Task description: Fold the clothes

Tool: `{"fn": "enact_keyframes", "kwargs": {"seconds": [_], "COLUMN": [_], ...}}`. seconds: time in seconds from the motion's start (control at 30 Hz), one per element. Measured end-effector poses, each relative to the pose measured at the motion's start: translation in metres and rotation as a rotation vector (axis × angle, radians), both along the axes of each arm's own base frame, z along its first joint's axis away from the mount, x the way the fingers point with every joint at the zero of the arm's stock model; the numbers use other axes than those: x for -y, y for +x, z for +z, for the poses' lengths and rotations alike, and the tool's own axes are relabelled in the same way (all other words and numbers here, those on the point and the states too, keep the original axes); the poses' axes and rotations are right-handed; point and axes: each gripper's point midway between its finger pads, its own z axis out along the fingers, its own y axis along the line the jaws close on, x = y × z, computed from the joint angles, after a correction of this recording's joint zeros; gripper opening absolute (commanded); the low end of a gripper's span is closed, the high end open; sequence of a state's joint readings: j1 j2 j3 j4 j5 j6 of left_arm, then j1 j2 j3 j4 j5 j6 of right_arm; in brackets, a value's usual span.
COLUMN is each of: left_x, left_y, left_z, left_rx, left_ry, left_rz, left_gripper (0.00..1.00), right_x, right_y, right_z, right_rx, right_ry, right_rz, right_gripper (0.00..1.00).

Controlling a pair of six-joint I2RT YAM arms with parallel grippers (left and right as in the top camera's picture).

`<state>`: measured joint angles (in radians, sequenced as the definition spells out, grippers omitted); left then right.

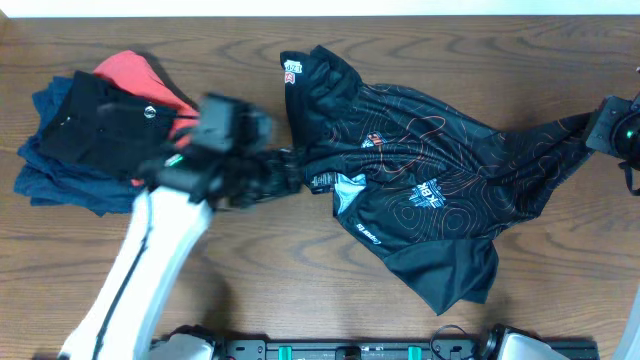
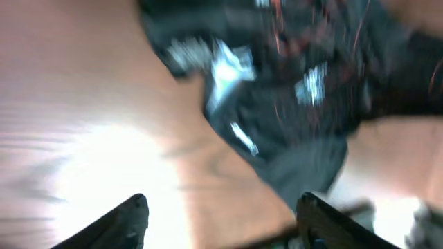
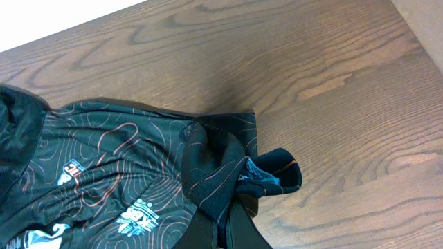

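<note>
The shirt (image 1: 420, 190) is black, and thin orange and white contour lines run over part of the cloth. It carries small red-and-white logos (image 1: 291, 70), white block lettering (image 1: 425, 187) and a pale blue-white patch (image 1: 348, 192) near its middle. The table (image 1: 300, 275) is dark brown wood with a wavy grain pattern. The folded shirt (image 1: 95, 125) is plain black with one small white emblem (image 1: 150, 112). The coral garment (image 1: 135, 70) is one even coral red, and the navy garment (image 1: 55, 185) is dark blue without pattern. The left arm (image 1: 140, 270) has a white shell with a thin black line.
</note>
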<state>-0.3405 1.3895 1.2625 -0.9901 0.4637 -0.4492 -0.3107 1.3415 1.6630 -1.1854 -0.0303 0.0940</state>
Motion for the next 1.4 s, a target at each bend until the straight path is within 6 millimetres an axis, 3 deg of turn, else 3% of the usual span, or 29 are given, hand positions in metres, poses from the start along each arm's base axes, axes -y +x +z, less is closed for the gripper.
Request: {"fn": "enact_keyframes", "kwargs": {"seconds": [0.27,0.4,0.53,0.77,0.93,1.1,1.23,1.3,1.4], "left_x": [0.098,0.138,0.165,0.187,0.192,0.209,0.219,0.223,0.231], "left_y": [-0.038,-0.056,-0.074,-0.098,-0.106,-0.106,-0.111,-0.112,-0.107], "left_z": [-0.073,-0.092,-0.103,-0.12,-0.144,-0.17,-0.172,-0.171,-0.173], "left_rx": [-0.275,-0.339,-0.395,-0.463,-0.526,-0.548,-0.566,-0.571,-0.553], "left_ry": [-0.027,-0.035,-0.036,0.011,0.064,0.056,0.034,0.022,-0.003], "left_rz": [-0.198,-0.19,-0.155,-0.073,0.003,0.036,0.038,0.041,0.047], "left_gripper": [0.75,0.75,0.86,0.98,0.98,0.97,0.96,0.88,0.64], "right_x": [0.0,0.0,0.0,0.0,-0.001,-0.001,-0.001,-0.001,-0.001], "right_y": [0.0,0.0,0.0,-0.001,-0.002,-0.002,-0.003,-0.003,-0.003], "right_z": [0.0,0.0,0.0,-0.001,-0.001,-0.002,-0.002,-0.003,-0.003], "right_rx": [0.0,0.0,0.0,-0.008,-0.01,-0.013,-0.016,-0.017,-0.019], "right_ry": [-0.001,-0.001,-0.003,-0.001,-0.002,-0.001,0.0,0.0,0.001], "right_rz": [0.0,0.001,0.003,0.004,0.006,0.006,0.006,0.006,0.006], "right_gripper": [0.01,0.01,0.01,0.01,0.01,0.01,0.01,0.01,0.01]}}
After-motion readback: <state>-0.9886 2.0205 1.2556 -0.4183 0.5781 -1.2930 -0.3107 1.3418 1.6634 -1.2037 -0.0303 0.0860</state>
